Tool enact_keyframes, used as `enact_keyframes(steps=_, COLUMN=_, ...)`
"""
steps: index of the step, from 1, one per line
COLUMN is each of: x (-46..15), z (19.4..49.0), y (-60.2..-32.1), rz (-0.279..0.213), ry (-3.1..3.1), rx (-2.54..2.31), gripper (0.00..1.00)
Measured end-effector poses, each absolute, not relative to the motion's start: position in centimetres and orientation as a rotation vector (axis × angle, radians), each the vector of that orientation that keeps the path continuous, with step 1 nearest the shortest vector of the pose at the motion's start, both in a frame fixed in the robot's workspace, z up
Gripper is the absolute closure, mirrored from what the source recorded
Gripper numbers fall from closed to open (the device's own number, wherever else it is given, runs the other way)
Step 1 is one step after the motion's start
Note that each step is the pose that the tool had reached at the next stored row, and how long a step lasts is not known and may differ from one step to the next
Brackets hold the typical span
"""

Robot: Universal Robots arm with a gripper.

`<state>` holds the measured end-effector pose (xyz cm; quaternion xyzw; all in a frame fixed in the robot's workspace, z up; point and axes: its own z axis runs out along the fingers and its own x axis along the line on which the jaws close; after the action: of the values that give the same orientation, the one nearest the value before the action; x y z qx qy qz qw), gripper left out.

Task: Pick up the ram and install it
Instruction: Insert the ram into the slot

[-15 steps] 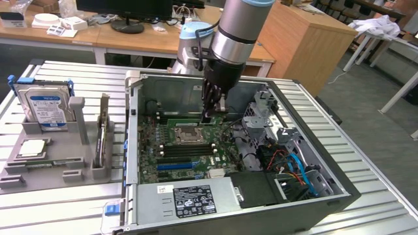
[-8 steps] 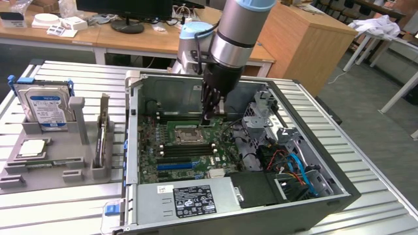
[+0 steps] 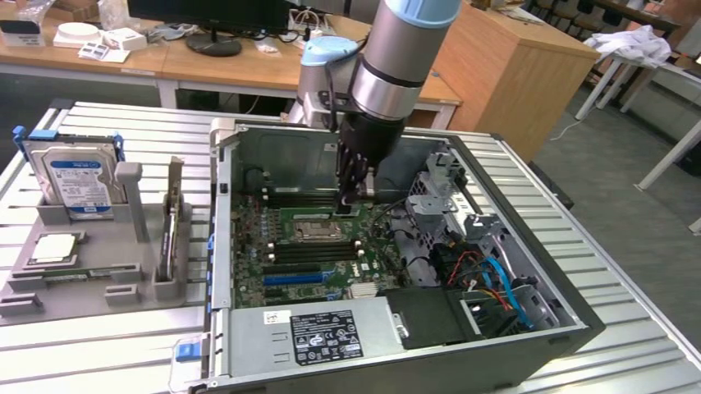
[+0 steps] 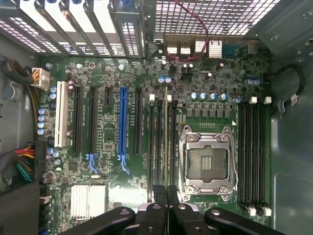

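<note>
Green motherboard (image 4: 110, 169) (one blue slot (image 4: 122, 122)); green ram (image 4: 165, 137); black end effector (image 4: 166, 191); grey ribbed table (image 3: 110, 345).

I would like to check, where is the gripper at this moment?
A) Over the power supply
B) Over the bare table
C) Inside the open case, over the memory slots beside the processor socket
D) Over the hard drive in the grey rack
C: the gripper reaches into the case, shut on the ram, which runs edge-on along the memory slots beside the processor socket.
</note>
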<state>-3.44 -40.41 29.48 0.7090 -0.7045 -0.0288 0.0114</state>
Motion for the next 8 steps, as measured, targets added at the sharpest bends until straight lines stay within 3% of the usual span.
enact_keyframes(steps=8, x=-3.44, z=29.27, y=-40.41, rz=-0.09, ry=-2.197, rx=2.212, gripper=0.88)
